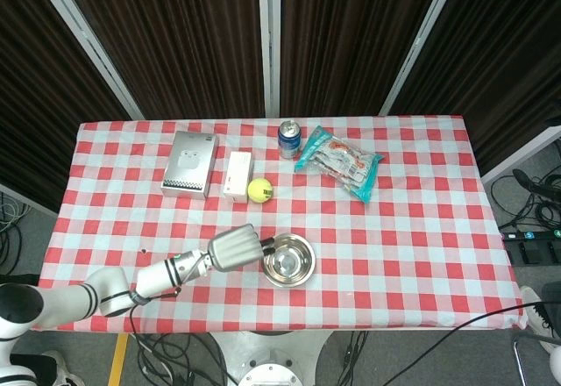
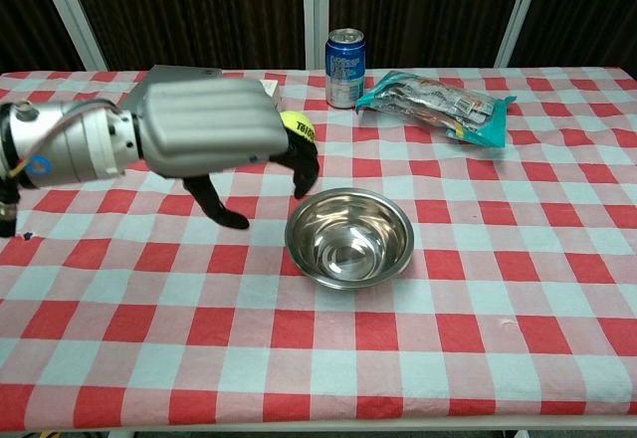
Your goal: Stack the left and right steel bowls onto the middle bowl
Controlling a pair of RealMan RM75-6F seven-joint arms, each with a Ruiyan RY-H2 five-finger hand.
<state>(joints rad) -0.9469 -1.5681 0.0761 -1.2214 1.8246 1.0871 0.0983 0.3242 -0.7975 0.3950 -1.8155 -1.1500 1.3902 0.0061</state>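
Note:
A steel bowl [image 1: 288,260] [image 2: 349,238] stands upright on the checked cloth near the table's front middle; I cannot tell whether other bowls are nested in it. My left hand [image 1: 234,247] [image 2: 214,144] hovers just left of the bowl, above the cloth, open with fingers spread and holding nothing. Its dark fingertips [image 2: 306,171] hang a little above the bowl's left rim without touching it. My right hand appears in neither view.
Behind the bowl lie a yellow tennis ball [image 1: 259,190] [image 2: 297,127], a white box [image 1: 237,175], a silver box [image 1: 190,164], a blue can [image 1: 288,139] [image 2: 344,54] and a snack bag [image 1: 339,162] [image 2: 435,102]. The front edge of the table [image 2: 318,398] is close.

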